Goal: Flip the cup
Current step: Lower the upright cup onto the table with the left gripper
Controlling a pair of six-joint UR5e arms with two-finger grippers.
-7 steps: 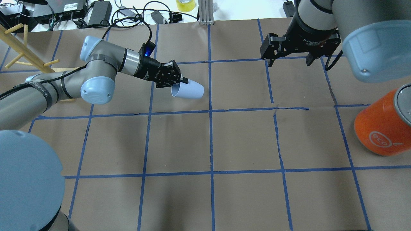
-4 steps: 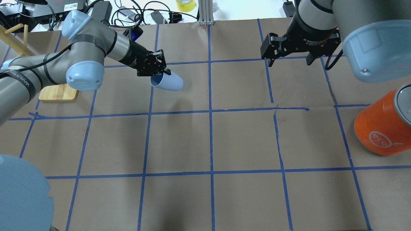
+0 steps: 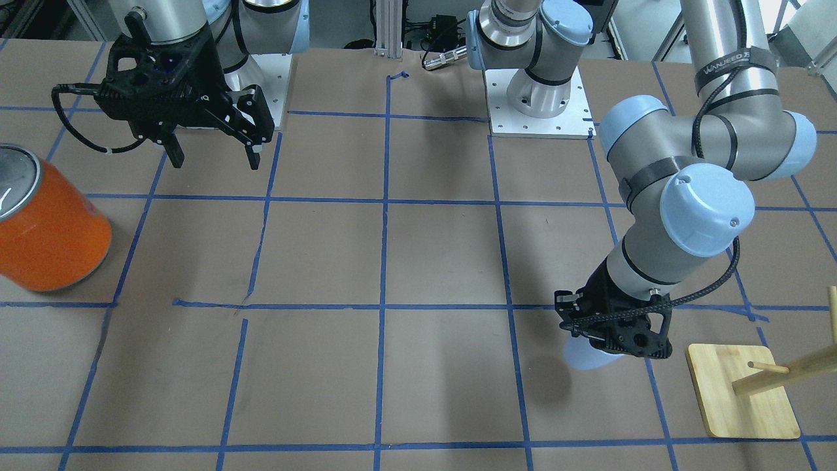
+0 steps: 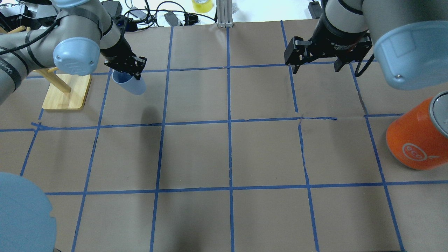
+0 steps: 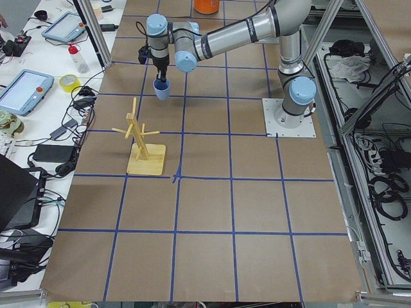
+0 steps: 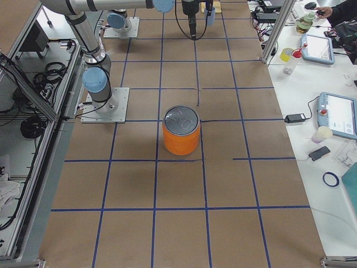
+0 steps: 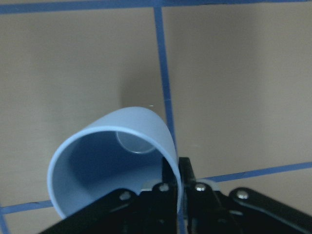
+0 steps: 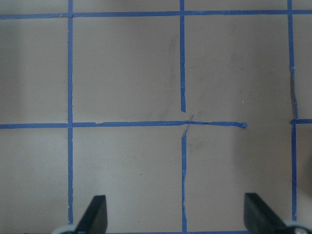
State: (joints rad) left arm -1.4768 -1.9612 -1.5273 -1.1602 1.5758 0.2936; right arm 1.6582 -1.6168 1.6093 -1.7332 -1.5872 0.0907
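My left gripper [image 4: 127, 71] is shut on the rim of the pale lavender-blue cup [image 4: 131, 85] and holds it in the air, tilted, base down toward the table. The cup also shows in the front-facing view [image 3: 585, 356] under the left gripper [image 3: 611, 340], and in the left view [image 5: 161, 90]. In the left wrist view the cup [image 7: 112, 161] shows its open mouth and bluish inside, with one finger on each side of the wall. My right gripper [image 4: 316, 66] is open and empty above the far right of the table; its fingertips [image 8: 95, 217] show wide apart.
A wooden peg stand [image 4: 66, 91] on a bamboo base sits just left of the held cup, also in the front-facing view [image 3: 742, 399]. A large orange can [image 4: 418, 138] with a silver top stands at the right edge. Cables and gear [image 4: 147, 14] lie beyond the far edge.
My left arm has carried the cup to the left and away from the robot, toward the wooden stand, and turned it from lying sideways to more base-down. The right arm has not moved.
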